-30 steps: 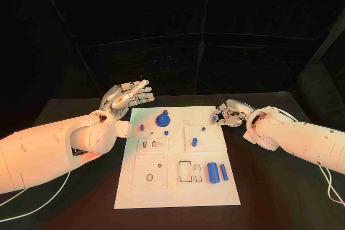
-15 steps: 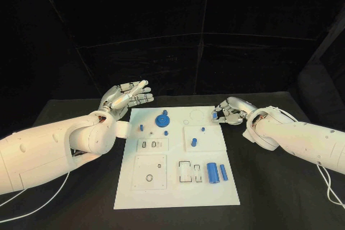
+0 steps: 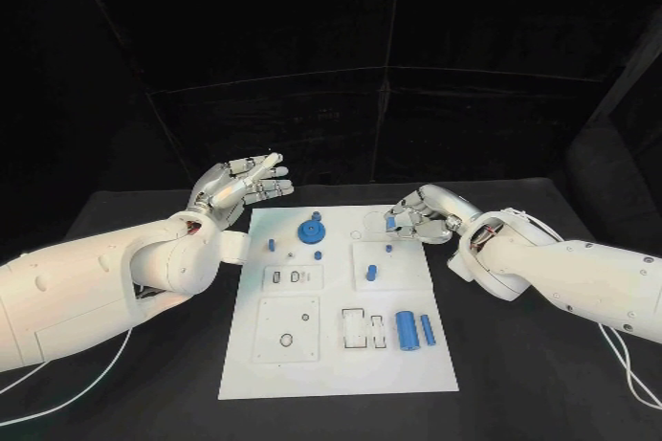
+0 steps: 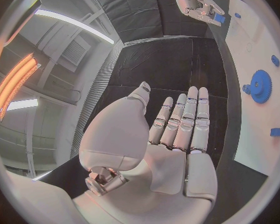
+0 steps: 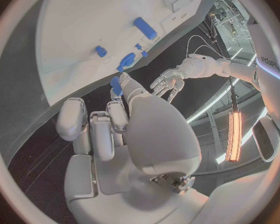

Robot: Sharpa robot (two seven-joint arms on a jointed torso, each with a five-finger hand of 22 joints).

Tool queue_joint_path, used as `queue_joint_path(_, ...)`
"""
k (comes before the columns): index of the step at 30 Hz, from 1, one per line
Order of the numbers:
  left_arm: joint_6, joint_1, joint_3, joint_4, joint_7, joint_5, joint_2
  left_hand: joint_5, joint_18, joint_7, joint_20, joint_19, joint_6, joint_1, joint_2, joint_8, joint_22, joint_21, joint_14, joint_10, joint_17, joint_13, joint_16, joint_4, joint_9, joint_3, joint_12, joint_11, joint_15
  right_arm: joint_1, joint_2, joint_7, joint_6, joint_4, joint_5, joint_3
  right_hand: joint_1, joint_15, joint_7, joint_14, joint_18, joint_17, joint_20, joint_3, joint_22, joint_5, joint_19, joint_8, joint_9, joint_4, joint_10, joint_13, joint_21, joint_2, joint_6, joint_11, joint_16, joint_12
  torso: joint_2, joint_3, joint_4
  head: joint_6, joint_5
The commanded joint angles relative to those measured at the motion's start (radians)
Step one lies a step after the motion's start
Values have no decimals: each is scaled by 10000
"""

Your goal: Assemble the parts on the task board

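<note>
Carrying a small blue part (image 5: 115,85) pinched in its fingers, right hand (image 3: 418,216) has moved in over the task board (image 3: 318,364), apparently toward placing it; left hand (image 3: 244,185) stays raised, fingers spread, empty.

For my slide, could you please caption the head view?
Right hand pinches a small blue part over the task board; left hand open beside it.

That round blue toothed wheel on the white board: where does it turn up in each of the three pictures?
Head view: the round blue toothed wheel sits near the far end of the white task board.
Left wrist view: the wheel lies on the board beyond the open left hand.
Right wrist view: it is seen edge-on, past the right hand's fingertips.
Shared landmark: the task board.
</note>
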Motion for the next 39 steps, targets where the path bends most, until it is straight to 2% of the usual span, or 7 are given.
queue_joint_path(1,332,15,8,-71,-44,-47,55,-25,143,515,-39,190,242,12,126,16,13,66,227,173,30,7,73,-52,28,-38,39,-41,-55,38,173,-1121,-141,417,-250,11,68,-42,-240,781,-159,1293,-77,63,-10,-56,-8,140,137,-20,55,-14,29,221,382,-115,16,-60,-133,-61,42,-80,50)
queue_joint_path(5,500,16,7,-233,-110,-110,150,-17,166,334,-199,641,1042,16,231,229,45,192,787,950,150,55,260,-117,89,-106,347,-258,-257,49,867,-1734,53,573,-705,9,60,-41,-238,781,-159,1295,-77,70,-10,-61,-8,137,137,-20,58,-12,28,223,380,-114,16,-59,-245,-104,58,-203,118)
queue_joint_path(16,678,22,6,-407,-238,-294,323,-16,156,111,-514,1410,1737,37,341,305,87,373,1667,1960,542,74,437,-168,63,-199,529,-551,-577,26,2361,-2597,358,125,-1719,-10,25,-40,-237,773,-162,1256,-79,88,-2,-66,-1,132,136,-20,46,-49,31,222,382,-113,-2,-101,-335,-185,201,-334,242)
queue_joint_path(19,668,24,6,-428,-244,-306,351,-17,155,111,-518,1421,1747,38,340,303,86,373,1677,1975,551,74,435,-169,62,-202,527,-553,-580,-7,2682,-2733,581,-24,-1837,-150,11,-39,-233,766,-161,1227,-79,97,-5,-68,-1,120,131,-26,41,-66,30,212,367,-111,-15,-121,-346,-202,219,-397,309)
queue_joint_path(26,630,27,6,-441,-249,-315,420,-17,151,126,-520,1425,1749,41,329,292,82,366,1672,1979,559,71,422,-175,59,-211,516,-547,-577,-119,3346,-2840,1017,-425,-2180,-422,-76,-32,-211,755,-161,1176,-77,130,-11,-74,2,74,115,-32,5,-149,27,175,315,-96,-40,-221,-334,-197,219,-493,458)
queue_joint_path(32,618,29,6,-438,-231,-317,441,-17,146,129,-519,1422,1761,50,326,287,75,353,1657,1992,566,69,401,-184,57,-214,509,-543,-570,-325,3608,-2959,1141,-678,-2439,-466,-94,-28,-204,752,-160,1161,-76,149,-19,-75,-1,55,108,-42,2,-157,24,164,294,-91,-48,-236,-327,-167,209,-580,536)
queue_joint_path(39,607,29,6,-456,-219,-317,441,-17,142,128,-518,1417,1769,55,327,283,69,343,1644,2001,571,68,386,-189,56,-215,504,-542,-565,-428,3706,-3011,1223,-782,-2718,-477,-104,-25,-198,753,-160,1163,-74,165,-22,-72,-2,40,103,-57,-2,-164,23,149,278,-87,-48,-250,-325,-174,205,-653,578)
